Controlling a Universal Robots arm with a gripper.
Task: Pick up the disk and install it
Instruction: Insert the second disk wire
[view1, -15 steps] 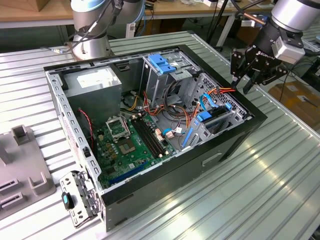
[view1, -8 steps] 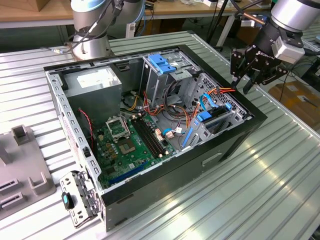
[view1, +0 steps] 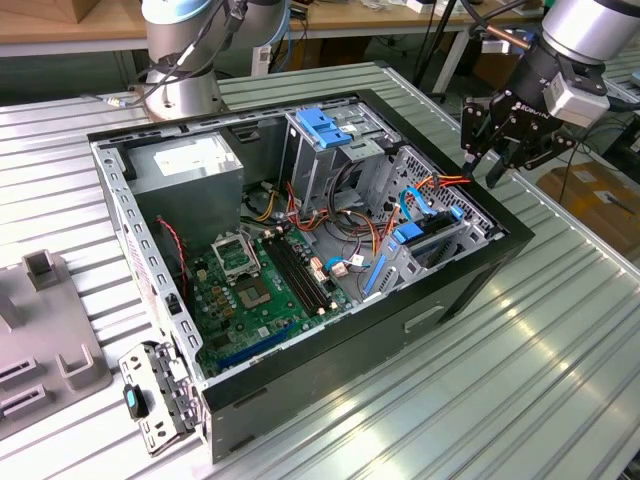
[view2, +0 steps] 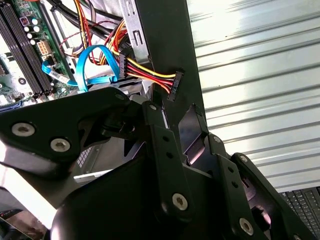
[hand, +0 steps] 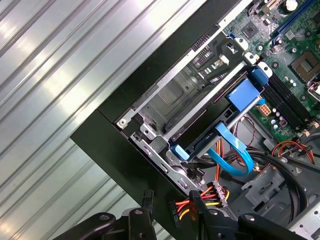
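The disk (view1: 438, 238) lies flat in the drive cage at the open computer case's right end in the exterior view, its dark body held between light-blue rails. The first wrist view shows the disk (hand: 207, 127) inside the metal cage, with a blue tab at one end. My gripper (view1: 495, 165) hangs just above the case's black side wall, beyond the cage and apart from the disk. Its black fingers stand open with nothing between them in both wrist views (view2: 175, 120) (hand: 170, 200). A black power connector (hand: 173, 215) on red and yellow wires lies close under the fingertips.
The case (view1: 470, 280) lies on its side on a ribbed metal table (view1: 560, 360). A blue data cable (hand: 235, 152) loops beside the cage. The motherboard (view1: 255, 290) and power supply (view1: 190, 165) fill the case's left part. Grey fixtures (view1: 45, 340) stand at the exterior view's left.
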